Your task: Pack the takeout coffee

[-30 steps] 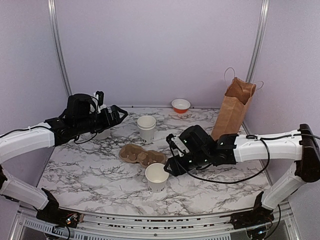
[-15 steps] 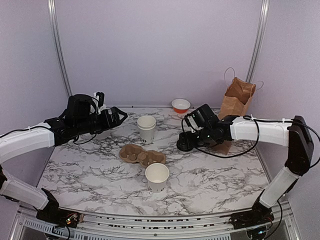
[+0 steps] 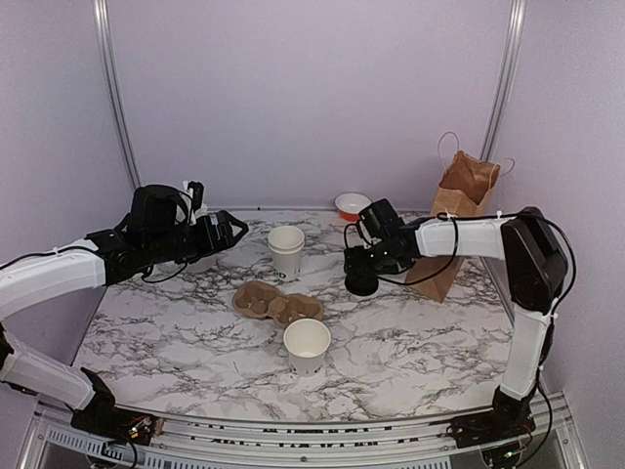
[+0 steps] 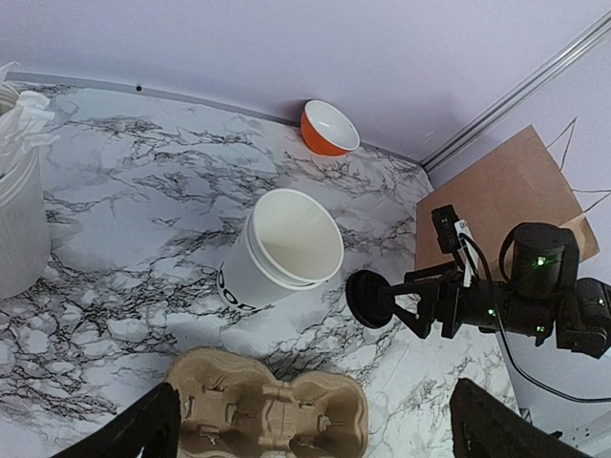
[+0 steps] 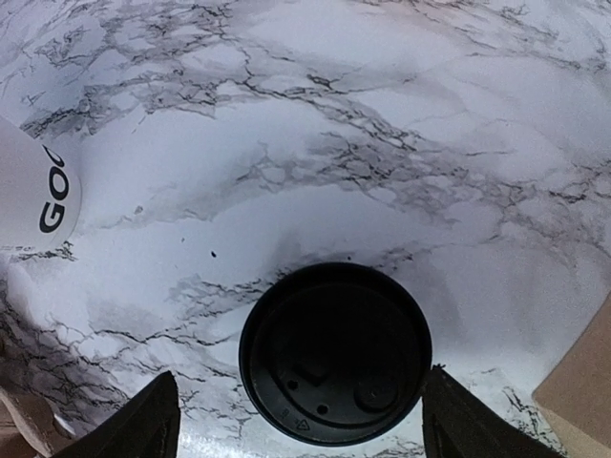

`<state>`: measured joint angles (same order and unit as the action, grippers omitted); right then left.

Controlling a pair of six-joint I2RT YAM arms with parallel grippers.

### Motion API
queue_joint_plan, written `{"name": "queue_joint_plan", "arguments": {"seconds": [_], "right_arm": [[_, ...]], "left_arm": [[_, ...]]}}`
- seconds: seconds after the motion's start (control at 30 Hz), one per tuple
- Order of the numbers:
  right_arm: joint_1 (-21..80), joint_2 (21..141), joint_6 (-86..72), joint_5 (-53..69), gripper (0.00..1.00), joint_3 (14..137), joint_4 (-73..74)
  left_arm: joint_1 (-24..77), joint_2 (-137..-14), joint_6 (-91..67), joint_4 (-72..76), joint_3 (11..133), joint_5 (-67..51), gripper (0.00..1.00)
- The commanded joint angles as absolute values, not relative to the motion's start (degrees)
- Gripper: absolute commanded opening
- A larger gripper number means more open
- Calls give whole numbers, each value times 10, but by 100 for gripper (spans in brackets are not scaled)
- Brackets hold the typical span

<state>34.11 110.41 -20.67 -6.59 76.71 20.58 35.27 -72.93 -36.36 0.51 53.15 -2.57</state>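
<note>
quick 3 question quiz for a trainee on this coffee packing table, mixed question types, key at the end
1. True or false: the black round plastic lid is already pressed onto a cup.
2. How many lidless white paper cups stand on the white marble table? A one, B two, C four.
3. Name the gripper whose open fingers straddle the lid.

Key
1. False: the lid is on the table, apart from both cups.
2. B.
3. The right gripper.
</note>
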Motion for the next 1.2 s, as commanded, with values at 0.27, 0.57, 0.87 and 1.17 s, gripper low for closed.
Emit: {"name": "queue_joint_plan", "arguments": {"seconds": [0.27, 0.57, 0.87, 1.17], "right_arm": [[331, 1149, -206, -95, 83, 803, 195], [329, 1162, -214, -82, 80, 785, 178], [323, 1165, -222, -78, 78, 774, 173], [325, 1164, -225, -65, 74, 759, 171]], "left_arm": [[355, -715, -354, -12, 541, -38, 99], [355, -717, -356, -12, 541, -39, 99], [355, -717, -356, -13, 541, -38, 99], [355, -719, -357, -13, 542, -39, 99]]}}
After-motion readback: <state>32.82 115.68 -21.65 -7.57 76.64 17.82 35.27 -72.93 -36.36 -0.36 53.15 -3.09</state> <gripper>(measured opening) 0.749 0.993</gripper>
